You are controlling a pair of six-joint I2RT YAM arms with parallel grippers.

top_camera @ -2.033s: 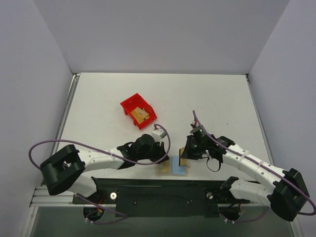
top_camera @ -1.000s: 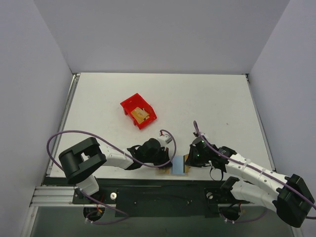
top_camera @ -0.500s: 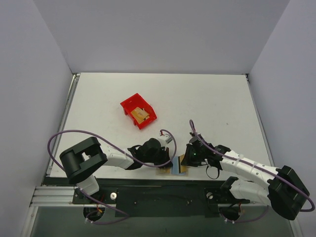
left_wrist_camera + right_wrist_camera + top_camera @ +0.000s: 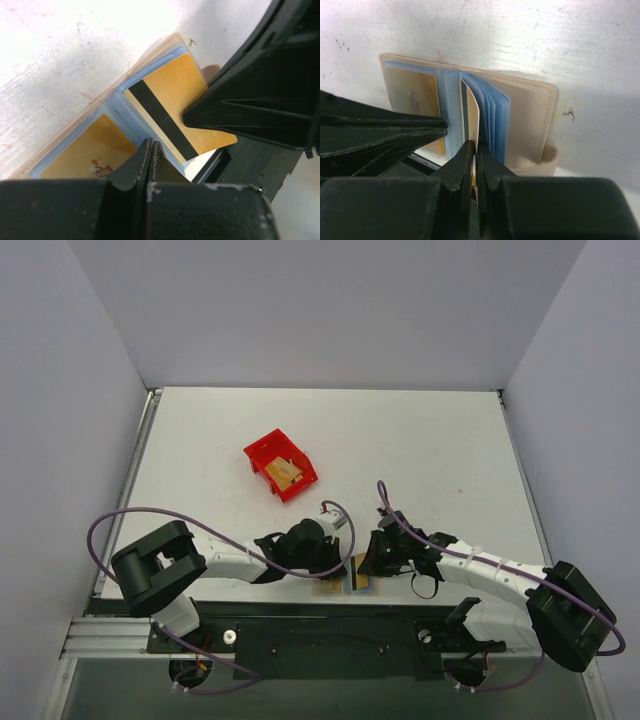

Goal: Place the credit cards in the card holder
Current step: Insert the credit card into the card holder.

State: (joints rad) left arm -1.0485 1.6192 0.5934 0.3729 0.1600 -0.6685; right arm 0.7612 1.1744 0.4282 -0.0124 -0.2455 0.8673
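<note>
Card holder (image 4: 530, 125) lies open at the table's near edge, between both arms. Right gripper (image 4: 474, 147) pinches a striped credit card (image 4: 470, 112) among the blue sleeves. Left gripper (image 4: 151, 150) is closed and empty, tips on the holder's left half.

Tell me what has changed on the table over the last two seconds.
The right tool, shut on an orange-yellow card with a black stripe, slid left over the open beige folding card holder, whose blue sleeves now show narrower from above. The left tool stayed shut at the holder's left half; the red plastic bin stayed put.
</note>
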